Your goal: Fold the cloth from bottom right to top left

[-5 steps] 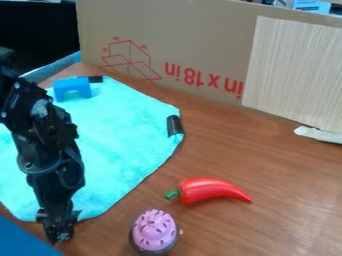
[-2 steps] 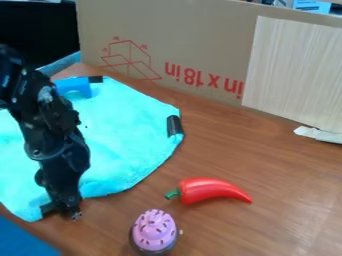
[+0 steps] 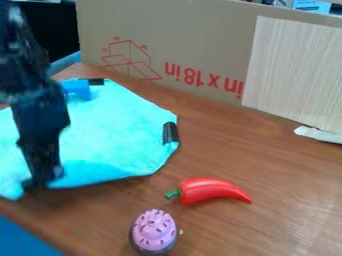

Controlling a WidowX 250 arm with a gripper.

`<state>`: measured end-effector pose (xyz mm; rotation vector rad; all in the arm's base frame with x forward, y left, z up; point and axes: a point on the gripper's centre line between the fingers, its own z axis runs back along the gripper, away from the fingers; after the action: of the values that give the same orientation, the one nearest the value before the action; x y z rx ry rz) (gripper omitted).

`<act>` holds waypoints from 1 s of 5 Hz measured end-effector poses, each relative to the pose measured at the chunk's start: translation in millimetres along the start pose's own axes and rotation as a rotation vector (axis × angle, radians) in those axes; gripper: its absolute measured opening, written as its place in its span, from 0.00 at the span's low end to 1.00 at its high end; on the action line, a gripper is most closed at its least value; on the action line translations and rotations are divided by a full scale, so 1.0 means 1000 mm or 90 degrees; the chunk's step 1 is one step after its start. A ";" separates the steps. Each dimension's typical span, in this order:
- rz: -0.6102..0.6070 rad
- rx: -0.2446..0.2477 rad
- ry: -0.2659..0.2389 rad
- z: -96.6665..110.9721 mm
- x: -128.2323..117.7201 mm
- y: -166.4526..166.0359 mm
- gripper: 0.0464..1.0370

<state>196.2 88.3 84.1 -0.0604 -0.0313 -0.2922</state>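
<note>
My black gripper (image 3: 41,185) hangs at the lower left, at the near edge of the turquoise cloth (image 3: 113,135), and it is shut on that edge. The cloth's near edge stands a little raised and pulled back, with shadow on the table below it. A black clip or band sits on the cloth's right edge and another at its far corner. The arm hides much of the cloth's left part.
A blue block (image 3: 78,90) rests on the cloth's far part. A red pepper (image 3: 214,191) and a pink-topped toy cupcake (image 3: 154,231) lie on the table to the right. Cardboard (image 3: 200,45) stands along the back, and a blue surface (image 3: 23,240) fills the lower left corner.
The gripper has moved up and to the left from the table's near side. The cloth's near edge has come along, and its right edge has shifted slightly left.
</note>
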 end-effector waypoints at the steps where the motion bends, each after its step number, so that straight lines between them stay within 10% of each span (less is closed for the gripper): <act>1: 0.030 -0.005 -0.022 0.024 0.010 0.012 0.02; 5: 0.146 0.008 -0.051 0.037 0.074 0.089 0.02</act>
<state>292.3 154.5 118.7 -0.0628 -0.1045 -0.0600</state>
